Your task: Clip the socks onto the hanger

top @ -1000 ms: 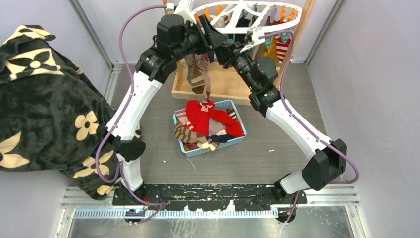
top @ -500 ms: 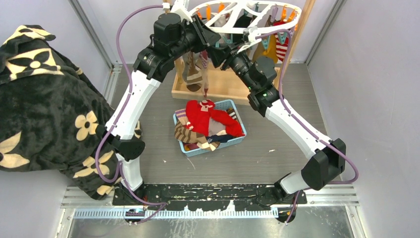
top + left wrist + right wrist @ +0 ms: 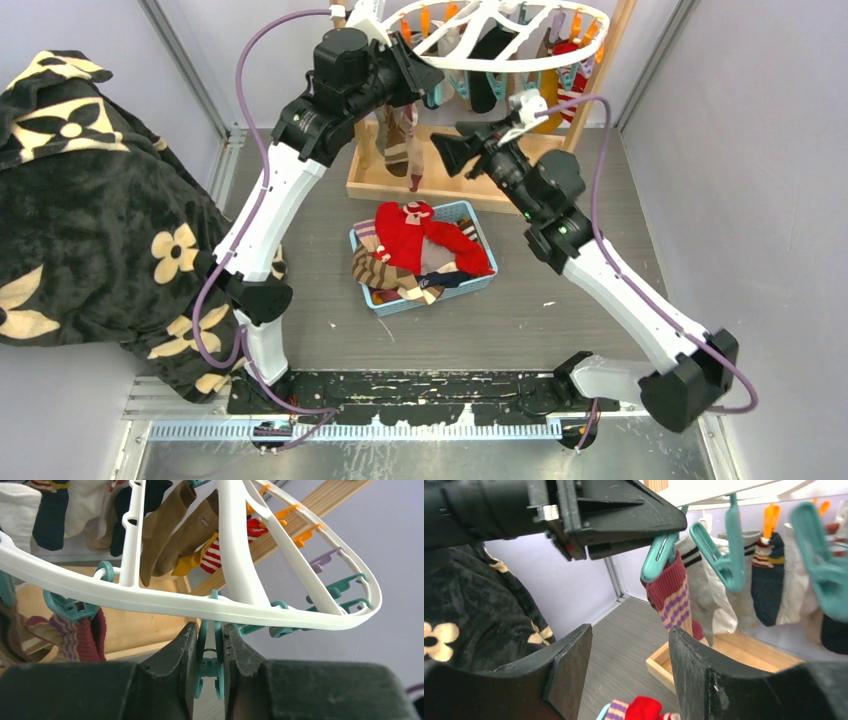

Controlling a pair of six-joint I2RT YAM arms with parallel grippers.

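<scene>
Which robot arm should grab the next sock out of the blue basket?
Right. The right end effector is open, empty and looks nearer the blue basket. The left end effector is shut on a teal clip under the hanger.

Left claw [image 3: 210, 630] seemingly pinching teal clip [image 3: 209, 667], white hanger [image 3: 150, 602] above, brown socks [image 3: 165, 535] behind

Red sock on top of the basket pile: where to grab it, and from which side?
Pinch the red sock near its far end, coming straight down. It lies topmost in the blue basket, uncovered, and the basket's walls would likely block a sideways approach. The open right gripper is free; the left gripper is shut on a teal clip.
</scene>
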